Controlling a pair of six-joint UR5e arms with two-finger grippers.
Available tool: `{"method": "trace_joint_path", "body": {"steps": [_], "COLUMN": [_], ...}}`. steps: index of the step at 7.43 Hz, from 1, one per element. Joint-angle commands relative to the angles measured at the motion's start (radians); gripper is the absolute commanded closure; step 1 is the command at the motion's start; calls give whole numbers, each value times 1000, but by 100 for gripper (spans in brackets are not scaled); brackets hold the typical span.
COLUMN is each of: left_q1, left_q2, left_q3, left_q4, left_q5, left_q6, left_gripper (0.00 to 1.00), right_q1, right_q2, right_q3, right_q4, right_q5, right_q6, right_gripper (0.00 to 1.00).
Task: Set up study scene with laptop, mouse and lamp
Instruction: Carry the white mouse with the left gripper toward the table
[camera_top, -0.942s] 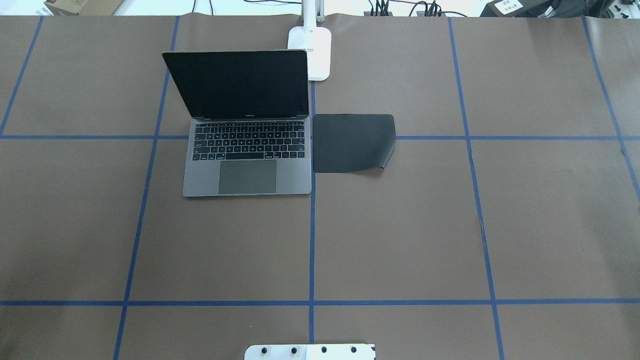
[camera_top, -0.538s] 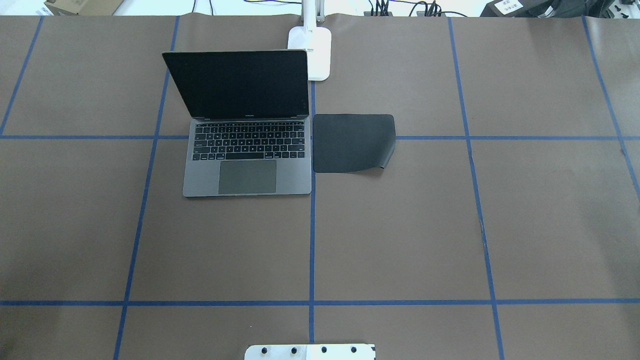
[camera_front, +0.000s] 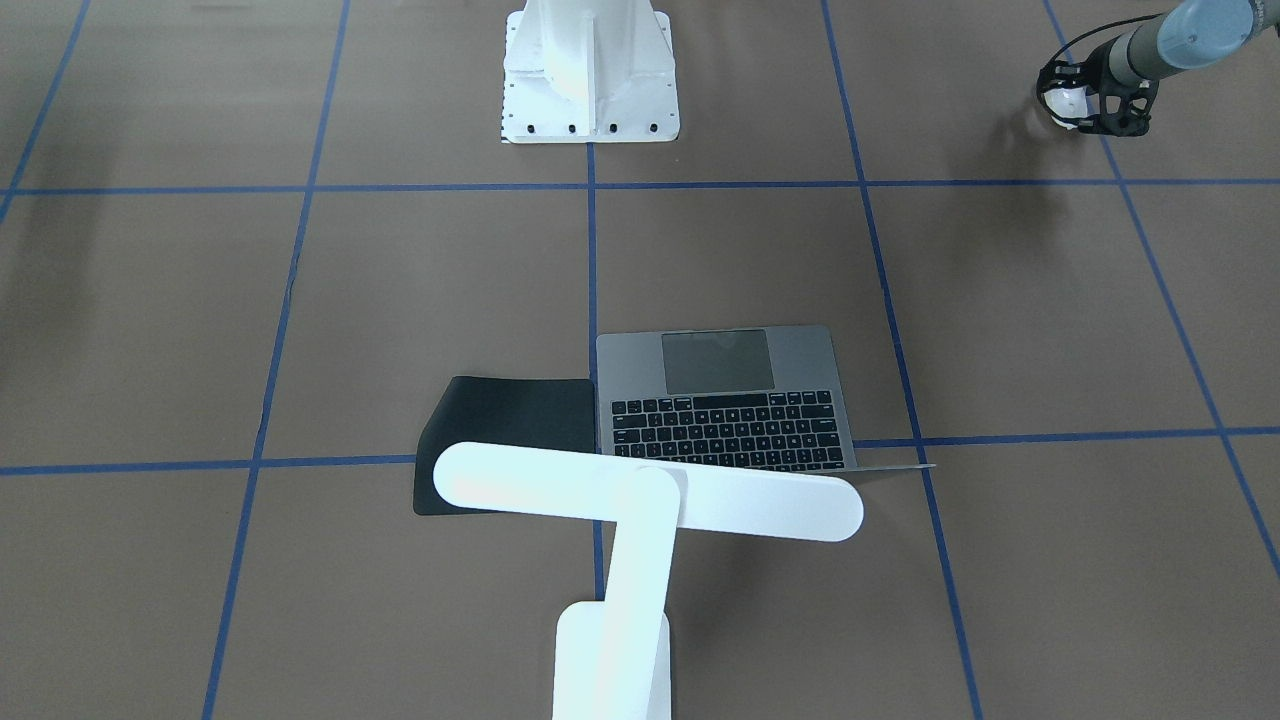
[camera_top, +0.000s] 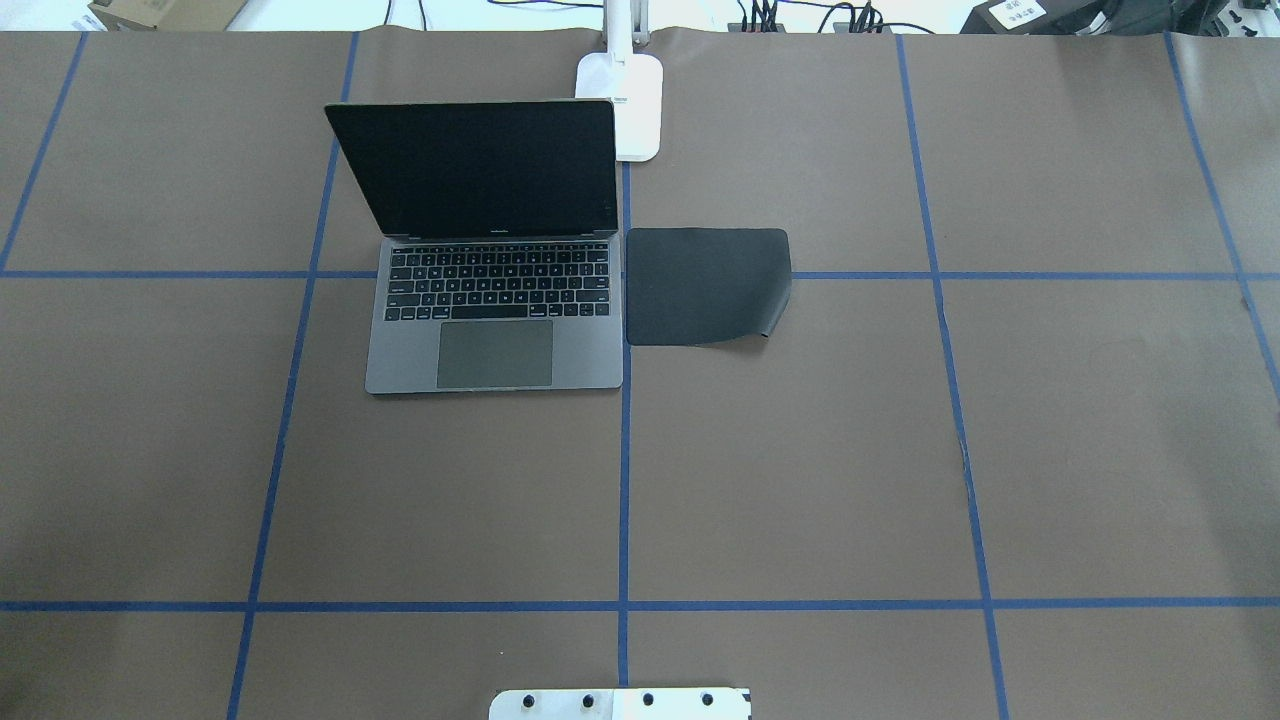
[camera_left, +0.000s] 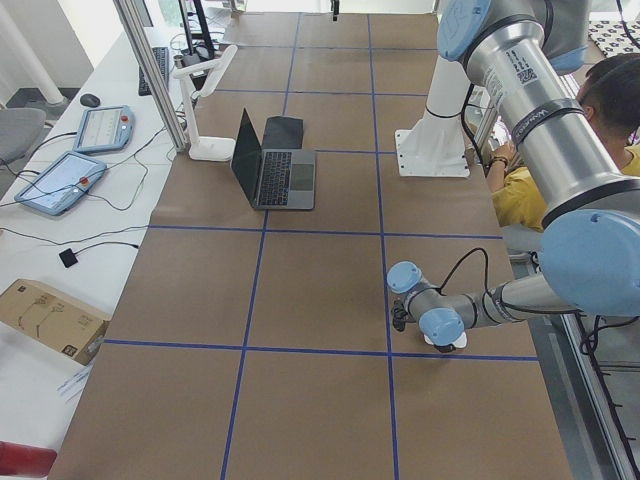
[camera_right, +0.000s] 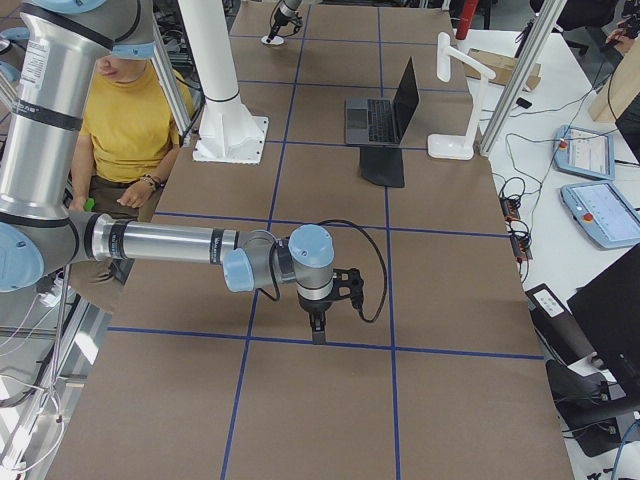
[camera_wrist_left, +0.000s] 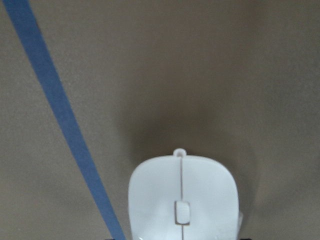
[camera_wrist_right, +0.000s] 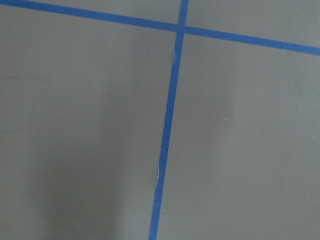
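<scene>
1. Mouse pickup is the step in hand. The left gripper (camera_front: 1078, 100) sits low at the counter's (camera_top: 800, 480) far left end, jaws straddling the mouse (camera_wrist_left: 181, 197). Whether they are pinching it, I cannot tell.
2. The laptop (camera_top: 495, 300) stands open, with the black mat (camera_top: 705, 285) just beside it and the lamp (camera_front: 650, 495) behind.
3. Next, I reckon: a firm grip, a lift, and a long carry to the mat.
4. The overhead view shows no arm and no mouse. The left wrist view shows the mouse close up.
5. The right gripper (camera_right: 318, 330) shows only in the side views, and its jaws are open.
</scene>
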Motion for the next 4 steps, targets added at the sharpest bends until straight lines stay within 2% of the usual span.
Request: {"method": "trace_joint_path", "body": {"steps": [1,4], "left_q1": [1,1], "left_q2": [0,8], "left_q3": [0,-1], "left_q4": [-11,-73], "left_q5": [0,-3], "left_q6": [0,-11], "left_gripper": [39,42], "right_q1": [0,0], "right_q2": [1,2], "right_q3": [2,2], "right_q4": [0,0], "right_q5": [0,2], "right_q6": [0,0], "right_gripper": [0,0]}}
